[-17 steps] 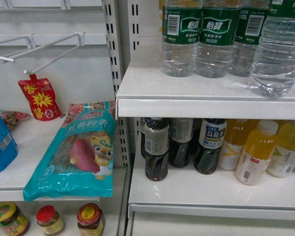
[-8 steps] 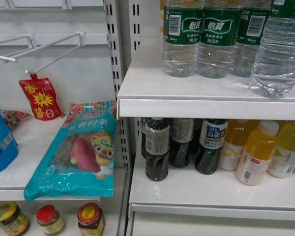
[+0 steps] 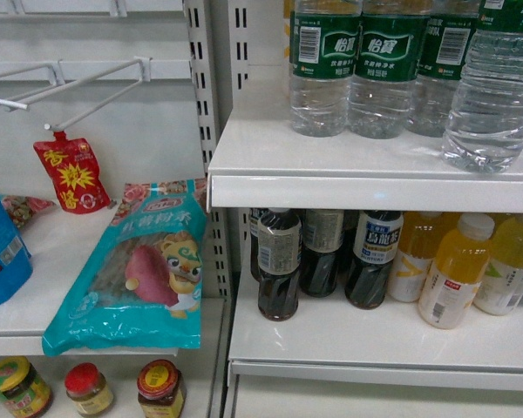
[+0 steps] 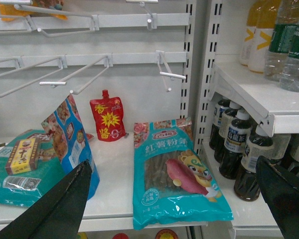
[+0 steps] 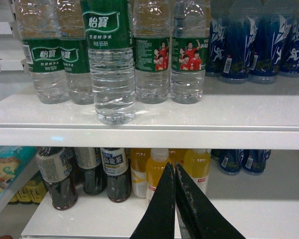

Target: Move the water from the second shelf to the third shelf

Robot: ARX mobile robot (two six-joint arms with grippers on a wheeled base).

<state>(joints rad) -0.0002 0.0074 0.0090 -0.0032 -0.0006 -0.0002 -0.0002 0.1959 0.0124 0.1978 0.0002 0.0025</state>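
1. Black fingers of the right claw [image 5: 175, 199] are pressed together, clenched on nothing; only their tips show in the right wrist view, in front of the yellow juice bottles [image 5: 158, 172] on the lower shelf.
2. The left claw [image 4: 177, 199] is spread wide and released; its dark fingers are cut off by the frame's lower corners.
3. Neither claw appears in the head view.
4. The water [image 3: 497, 83], a clear ribbed bottle with a green label, stands at the front edge of the upper shelf [image 3: 366, 187], ahead of its row; its cap is out of frame.
5. Dark bottles [image 3: 279, 261] below are partly hidden under the shelf lip.
6. A teal food bag [image 4: 177, 174] lies on the neighbouring shelf.
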